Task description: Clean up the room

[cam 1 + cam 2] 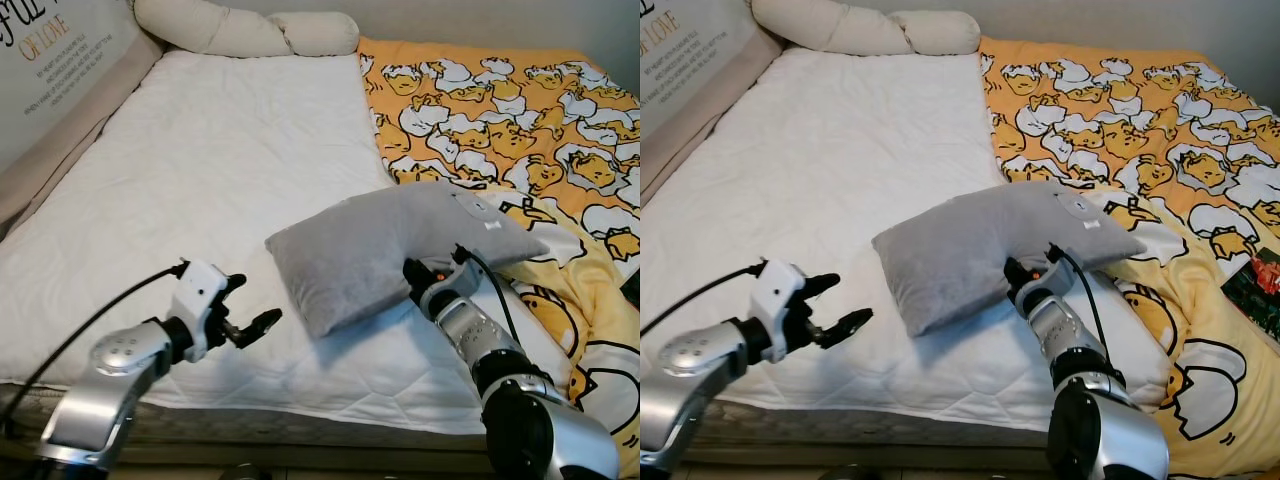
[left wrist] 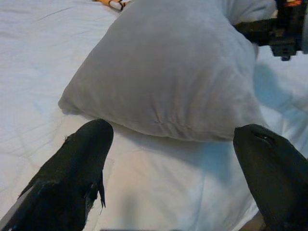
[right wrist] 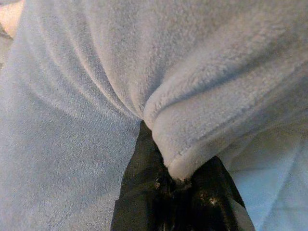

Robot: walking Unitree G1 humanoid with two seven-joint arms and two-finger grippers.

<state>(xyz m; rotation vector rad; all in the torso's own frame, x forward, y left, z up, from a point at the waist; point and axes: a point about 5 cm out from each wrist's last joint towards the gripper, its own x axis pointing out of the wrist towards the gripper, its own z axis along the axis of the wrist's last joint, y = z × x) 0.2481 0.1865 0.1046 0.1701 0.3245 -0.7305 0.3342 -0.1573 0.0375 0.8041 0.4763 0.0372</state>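
Left gripper (image 1: 252, 326) hovers over the white mattress (image 1: 200, 190) near the bed's front edge, fingers (image 2: 72, 173) spread open, aimed at the grey pillow (image 1: 385, 245) but not touching it; grey pillow lies mid-bed, its right end resting on the yellow patterned duvet (image 1: 520, 120); right gripper (image 3: 175, 185) at the pillow's near edge, fingers clamped on a pinched fold of its fabric; cream bolster (image 1: 240, 30) along the head of the bed.
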